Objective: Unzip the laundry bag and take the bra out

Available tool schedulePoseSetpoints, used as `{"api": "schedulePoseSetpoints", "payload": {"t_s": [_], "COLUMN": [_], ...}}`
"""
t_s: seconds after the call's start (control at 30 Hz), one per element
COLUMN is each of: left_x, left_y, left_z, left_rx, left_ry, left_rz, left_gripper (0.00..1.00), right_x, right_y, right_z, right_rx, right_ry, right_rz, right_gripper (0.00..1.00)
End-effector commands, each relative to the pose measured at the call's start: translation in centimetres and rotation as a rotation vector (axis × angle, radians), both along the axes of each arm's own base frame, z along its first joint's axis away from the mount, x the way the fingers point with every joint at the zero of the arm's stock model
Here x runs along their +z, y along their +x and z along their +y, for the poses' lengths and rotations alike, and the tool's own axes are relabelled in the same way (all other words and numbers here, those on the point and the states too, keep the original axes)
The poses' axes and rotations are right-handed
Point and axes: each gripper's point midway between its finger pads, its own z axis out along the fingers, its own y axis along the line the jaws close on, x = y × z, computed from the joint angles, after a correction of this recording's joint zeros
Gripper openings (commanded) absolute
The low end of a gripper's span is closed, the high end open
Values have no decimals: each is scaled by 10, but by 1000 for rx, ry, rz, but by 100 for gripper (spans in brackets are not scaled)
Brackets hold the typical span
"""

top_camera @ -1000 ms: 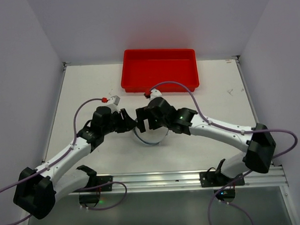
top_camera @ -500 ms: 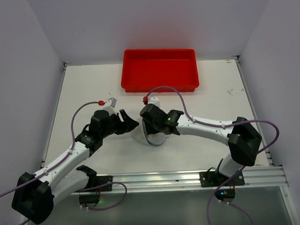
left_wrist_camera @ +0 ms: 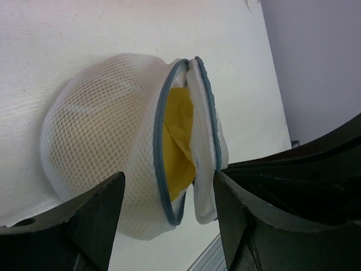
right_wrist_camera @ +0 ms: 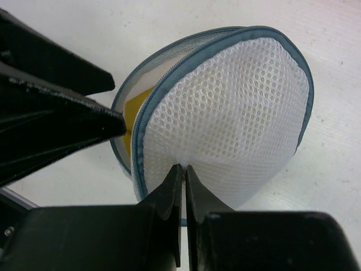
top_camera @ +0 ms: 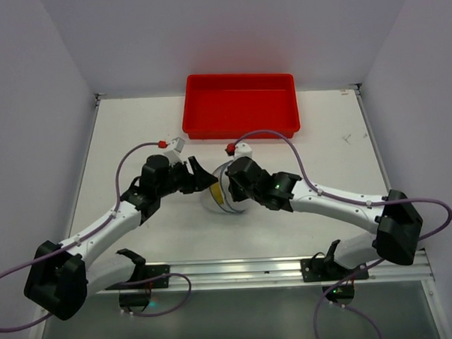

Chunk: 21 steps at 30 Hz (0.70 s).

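The laundry bag [left_wrist_camera: 101, 130] is a round white mesh case with a blue-grey zipper rim, standing on edge on the table between the arms [top_camera: 217, 202]. Its two halves are parted, and the yellow bra [left_wrist_camera: 177, 141] shows in the gap. My right gripper [right_wrist_camera: 184, 167] is shut, pinching the mesh of the near half [right_wrist_camera: 225, 113]. My left gripper [left_wrist_camera: 169, 223] is open, with the bag's lower edge and the gap between its fingers; its fingers [right_wrist_camera: 56, 130] reach the opening. A sliver of bra [right_wrist_camera: 131, 113] shows in the right wrist view.
A red rectangular tray [top_camera: 240, 105] stands at the back of the table, behind the bag. Both arms meet at the table's middle, with purple cables looping above them. A metal rail [top_camera: 238, 270] runs along the near edge.
My right gripper went from wide open to shut on the bag's mesh. My left gripper opened wider and moved to the gap. The bag's halves now stand parted, with yellow showing.
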Motion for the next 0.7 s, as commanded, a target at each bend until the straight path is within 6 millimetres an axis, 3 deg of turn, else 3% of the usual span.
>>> {"api": "schedulePoseSetpoints", "payload": {"t_s": [0.0, 0.13, 0.27, 0.43, 0.6, 0.67], "left_x": [35, 31, 18, 1, -8, -10], "left_y": [13, 22, 28, 28, 29, 31], "left_z": [-16, -16, -13, -19, -28, -27], "left_rx": [-51, -29, 0, -30, -58, -48], "left_ry": [-54, -29, 6, 26, 47, 62], "left_rz": [-106, -103, -83, -34, -21, -23], "left_gripper": [67, 66, 55, 44, 18, 0], "right_x": [22, 31, 44, 44, 36, 38], "right_y": [4, 6, 4, 1, -3, -3], "right_z": [3, -10, -22, -30, -42, -50], "right_rx": [5, -32, -55, -68, -91, -133], "right_ry": [76, 100, 172, 226, 261, 291], "right_rz": [-78, -119, -147, -151, -140, -142], "right_gripper": [0, 0, 0, 0, 0, 0]}}
